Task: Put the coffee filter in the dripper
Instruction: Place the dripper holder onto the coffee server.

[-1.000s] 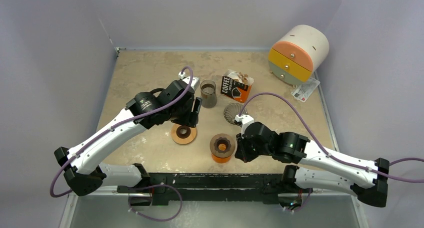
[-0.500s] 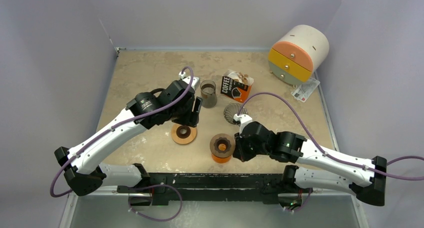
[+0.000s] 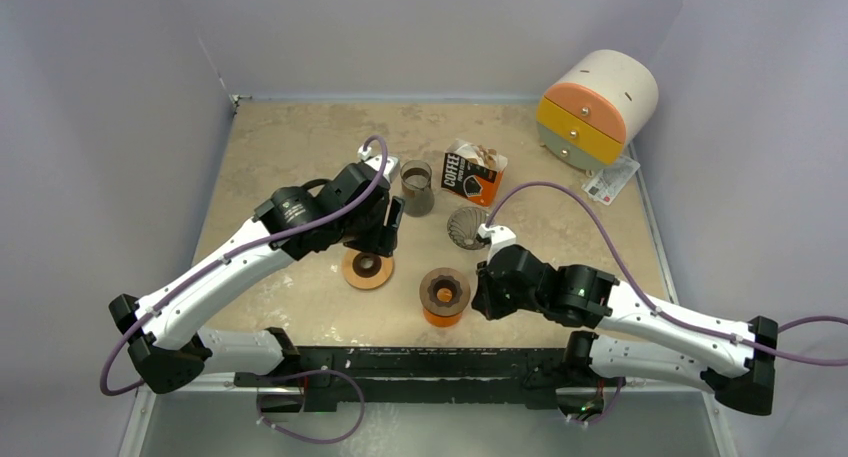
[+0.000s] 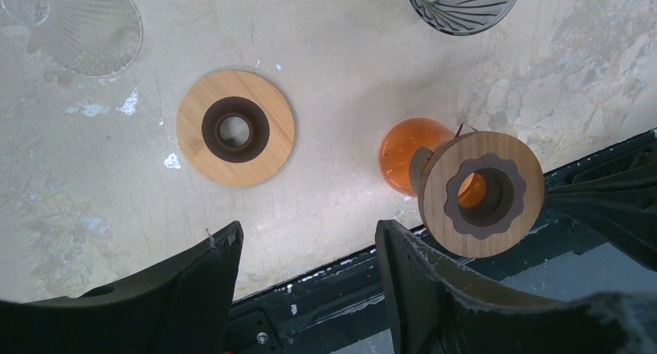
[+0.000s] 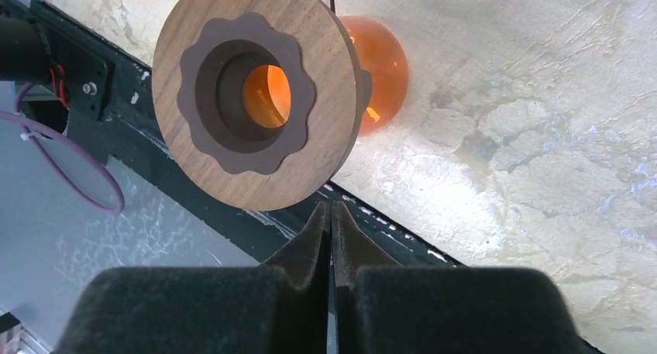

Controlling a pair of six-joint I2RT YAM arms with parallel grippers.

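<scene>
Sitting at lower centre, the right claw (image 5: 331, 214) is pressed shut on nothing beside a round orange glass pot (image 3: 445, 299) with a wooden collar. Further up, the left claw (image 4: 308, 238) gapes empty near a flat wooden ring (image 3: 367, 267). Beyond stand the ribbed glass dripper (image 3: 468, 227) and the filter pack (image 3: 472, 174).

A mottled beige table (image 3: 290, 142) is enclosed by pale walls. Near its front edge stand a light wooden disc (image 3: 367, 268) with a dark holed centre and an orange carafe (image 3: 445, 299) capped by a wooden collar. Farther back are set a ribbed glass dripper (image 3: 467, 227), a glass cup (image 3: 417, 188) and a coffee filter pack (image 3: 472, 173). A round drawer unit (image 3: 598, 107) is placed at the far right corner, with a card (image 3: 610, 182) laid just beside it.
</scene>
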